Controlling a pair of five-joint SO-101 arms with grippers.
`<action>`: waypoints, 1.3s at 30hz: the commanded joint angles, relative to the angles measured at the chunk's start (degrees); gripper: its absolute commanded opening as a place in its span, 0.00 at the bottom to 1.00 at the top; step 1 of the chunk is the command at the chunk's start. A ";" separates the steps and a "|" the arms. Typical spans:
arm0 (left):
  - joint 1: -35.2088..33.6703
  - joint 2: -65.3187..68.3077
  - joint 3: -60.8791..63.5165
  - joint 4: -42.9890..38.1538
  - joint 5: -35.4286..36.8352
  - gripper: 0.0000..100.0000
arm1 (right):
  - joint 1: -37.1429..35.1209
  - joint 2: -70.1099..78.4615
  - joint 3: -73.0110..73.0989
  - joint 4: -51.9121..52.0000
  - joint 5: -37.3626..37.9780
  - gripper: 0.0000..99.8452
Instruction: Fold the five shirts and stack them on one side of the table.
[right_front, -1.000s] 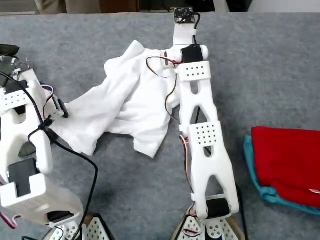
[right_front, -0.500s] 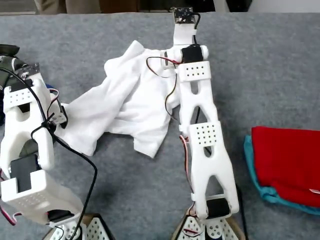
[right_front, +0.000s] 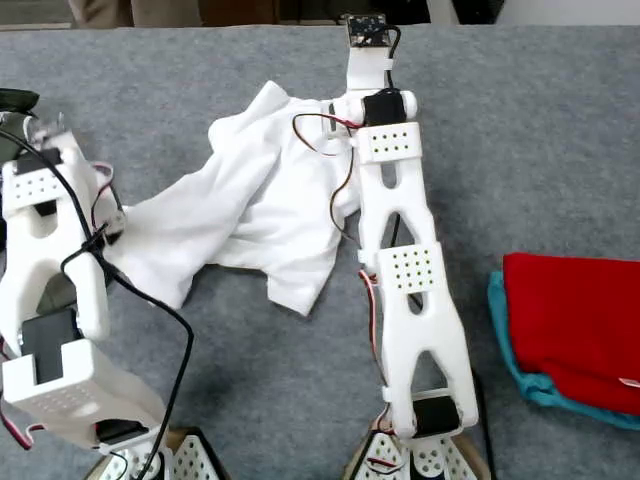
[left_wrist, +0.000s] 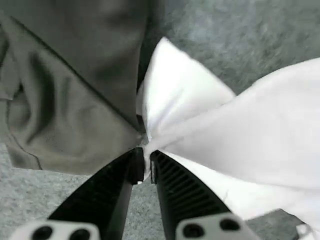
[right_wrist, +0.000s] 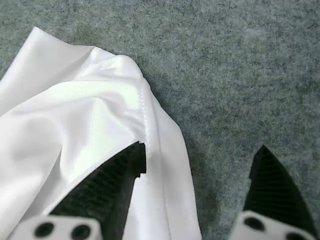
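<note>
A crumpled white shirt (right_front: 250, 205) lies spread on the grey table (right_front: 520, 130). My left gripper (left_wrist: 145, 162) is shut on one edge of the white shirt (left_wrist: 240, 135), at the cloth's left end (right_front: 112, 226) in the high view. Under it lies an olive-grey shirt (left_wrist: 65, 95). My right gripper (right_wrist: 197, 167) stands open over the far edge of the white shirt (right_wrist: 85, 115); one finger (right_wrist: 122, 172) is over the cloth, the other (right_wrist: 265, 175) over bare table. The right arm (right_front: 395, 200) stretches across the shirt's right side.
A folded red shirt (right_front: 575, 325) rests on a teal one (right_front: 515, 375) at the table's right edge. Cables (right_front: 150, 310) hang from the left arm near the front. Bare grey table lies between the right arm and the red stack.
The left arm has shifted slightly, tugging the shirt's left end a little further left. The right arm has stayed still.
</note>
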 joint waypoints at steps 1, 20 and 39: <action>2.55 -4.09 -10.37 5.63 0.18 0.02 | -1.36 -5.76 -3.12 6.24 9.76 0.33; 8.62 -17.10 -3.96 15.30 -5.63 0.02 | -12.79 -8.66 27.82 -27.08 9.93 0.22; 8.09 -22.29 -2.73 13.80 -12.66 0.02 | -5.05 -15.52 2.07 17.23 11.16 0.01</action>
